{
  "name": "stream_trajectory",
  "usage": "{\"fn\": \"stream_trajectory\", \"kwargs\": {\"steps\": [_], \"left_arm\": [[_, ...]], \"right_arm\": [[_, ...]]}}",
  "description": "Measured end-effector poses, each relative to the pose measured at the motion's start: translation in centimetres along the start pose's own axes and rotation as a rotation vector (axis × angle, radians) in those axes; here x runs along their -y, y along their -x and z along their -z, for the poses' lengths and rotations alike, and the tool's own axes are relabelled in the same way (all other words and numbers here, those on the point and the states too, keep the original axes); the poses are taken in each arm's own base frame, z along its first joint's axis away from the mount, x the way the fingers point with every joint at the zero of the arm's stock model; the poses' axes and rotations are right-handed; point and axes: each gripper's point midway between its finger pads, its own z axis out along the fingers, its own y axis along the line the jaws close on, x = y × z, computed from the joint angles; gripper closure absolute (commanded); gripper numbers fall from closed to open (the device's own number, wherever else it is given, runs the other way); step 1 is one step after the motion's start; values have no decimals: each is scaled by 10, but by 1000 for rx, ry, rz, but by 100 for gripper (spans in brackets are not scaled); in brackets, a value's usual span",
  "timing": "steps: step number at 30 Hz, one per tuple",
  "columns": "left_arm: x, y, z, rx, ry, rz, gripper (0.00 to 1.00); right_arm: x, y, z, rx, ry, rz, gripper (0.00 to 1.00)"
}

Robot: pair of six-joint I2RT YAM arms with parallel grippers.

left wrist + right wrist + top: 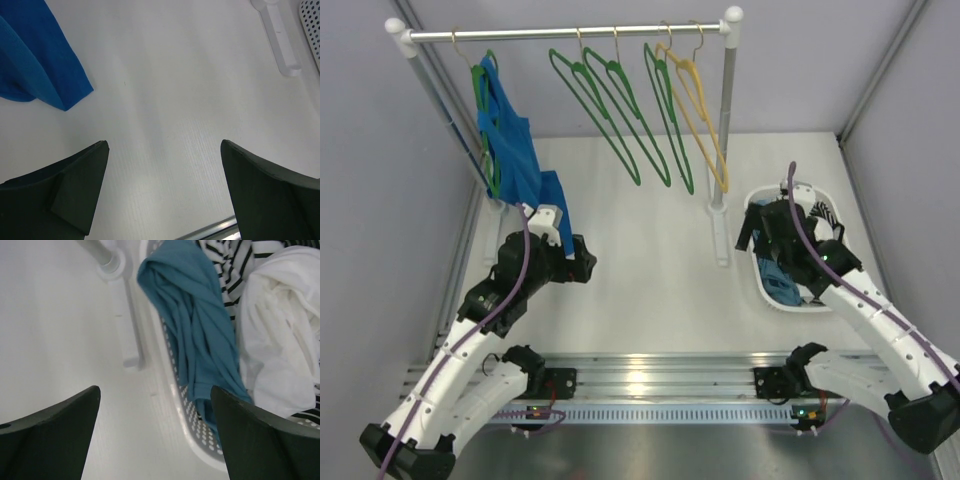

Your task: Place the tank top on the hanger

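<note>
While poised above the white basket [192,432] at the right of the top view, holds the right gripper [155,390] with fingers spread wide and grasping nothing, aimed down at the tank top [200,330], probably to pinch it next. Finds that teal top bunched lengthwise against the basket's left wall, upper centre of the right wrist view, beside a striped cloth [235,265] and a white garment [280,330]. Parks the left gripper [164,142] well above the table [175,75], left of centre in the top view, fingers likewise released and empty, likely waiting to steady a hanger. Counts along the rail [570,32] at the top of the frame: three bare dark-green hangers [636,172], one yellow hanger [705,130], one more green one under a royal-blue garment [515,140]. Counts three cloths in the basket. Judges the task barely begun.
</note>
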Motion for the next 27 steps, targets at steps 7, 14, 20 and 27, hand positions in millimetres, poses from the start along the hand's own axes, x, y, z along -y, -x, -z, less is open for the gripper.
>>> {"fn": "stream_trajectory", "kwargs": {"steps": [7, 14, 20, 27], "left_arm": [[1, 1, 2, 6, -6, 0, 1], [4, 0, 2, 1, -24, 0, 1], [7, -1, 2, -1, -35, -2, 1], [9, 0, 4, 1, -44, -6, 1]], "right_arm": [[48, 13, -32, -65, -114, -88, 19], [55, 18, -76, -123, -124, -75, 45], [66, 10, -114, -182, -140, -69, 48], [70, 1, -134, -213, -151, -22, 39]]}}
